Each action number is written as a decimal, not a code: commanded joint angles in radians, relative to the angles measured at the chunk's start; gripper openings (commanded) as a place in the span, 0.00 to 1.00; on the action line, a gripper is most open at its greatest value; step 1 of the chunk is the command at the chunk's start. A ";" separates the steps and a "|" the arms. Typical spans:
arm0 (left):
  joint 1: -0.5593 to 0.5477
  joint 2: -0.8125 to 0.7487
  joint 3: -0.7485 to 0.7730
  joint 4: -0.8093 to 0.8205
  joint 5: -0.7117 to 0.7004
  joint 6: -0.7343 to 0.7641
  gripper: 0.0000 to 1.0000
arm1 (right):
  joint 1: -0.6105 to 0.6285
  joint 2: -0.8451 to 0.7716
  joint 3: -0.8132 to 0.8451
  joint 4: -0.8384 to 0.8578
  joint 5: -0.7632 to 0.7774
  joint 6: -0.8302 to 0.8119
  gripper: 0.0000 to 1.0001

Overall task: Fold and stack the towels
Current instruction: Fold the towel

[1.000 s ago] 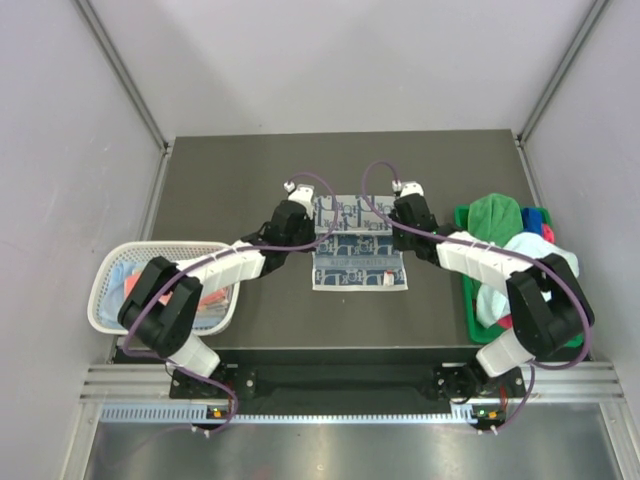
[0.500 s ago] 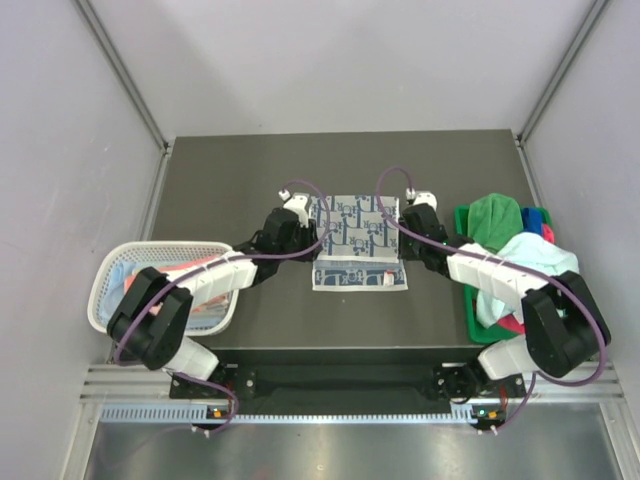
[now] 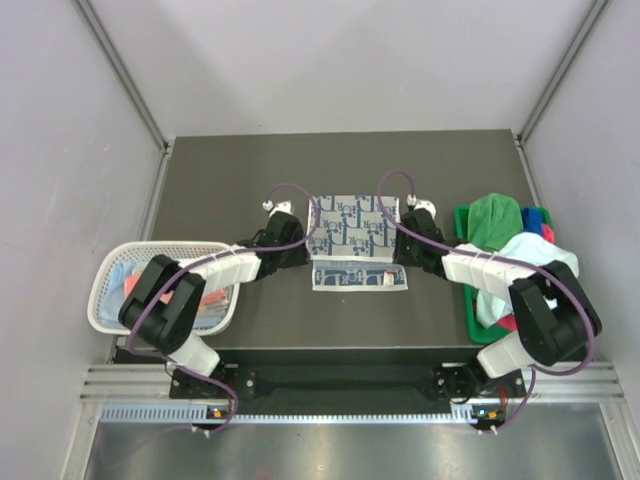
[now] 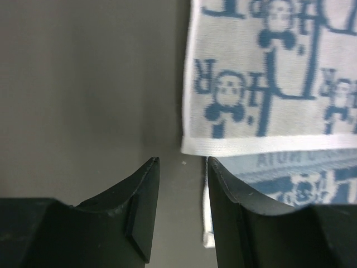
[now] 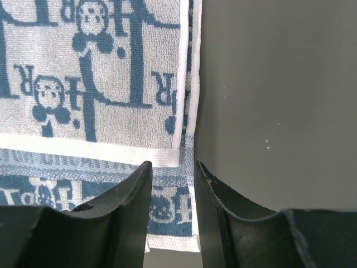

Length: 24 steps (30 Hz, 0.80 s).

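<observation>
A navy-and-white patterned towel (image 3: 352, 228) lies flat at the table's centre. Its far half is folded over toward me, leaving a strip of the lower layer (image 3: 355, 277) showing along the near edge. My left gripper (image 3: 303, 252) is open and empty at the towel's left edge; in the left wrist view (image 4: 181, 163) the folded corner (image 4: 192, 146) lies just beyond its tips. My right gripper (image 3: 405, 252) is open and empty over the right edge, with the towel's edge (image 5: 187, 139) under its tips (image 5: 172, 166). Green (image 3: 495, 215), pale mint (image 3: 530, 250) and blue (image 3: 535, 215) towels are piled at the right.
A green plastic bin (image 3: 467, 300) holds the towel pile at the right table edge. A white mesh basket (image 3: 108, 268) at the left edge holds a coral pink towel (image 3: 205, 300). Dark tabletop (image 3: 230, 170) lies beyond the towel.
Both grippers drew the towel's far edge toward me, widening the folded layer, then let go. They now sit open at the towel's left and right edges.
</observation>
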 commanded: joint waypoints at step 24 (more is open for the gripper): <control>0.062 0.196 0.114 -0.021 0.144 -0.048 0.04 | -0.030 0.093 0.042 0.088 -0.044 0.051 0.34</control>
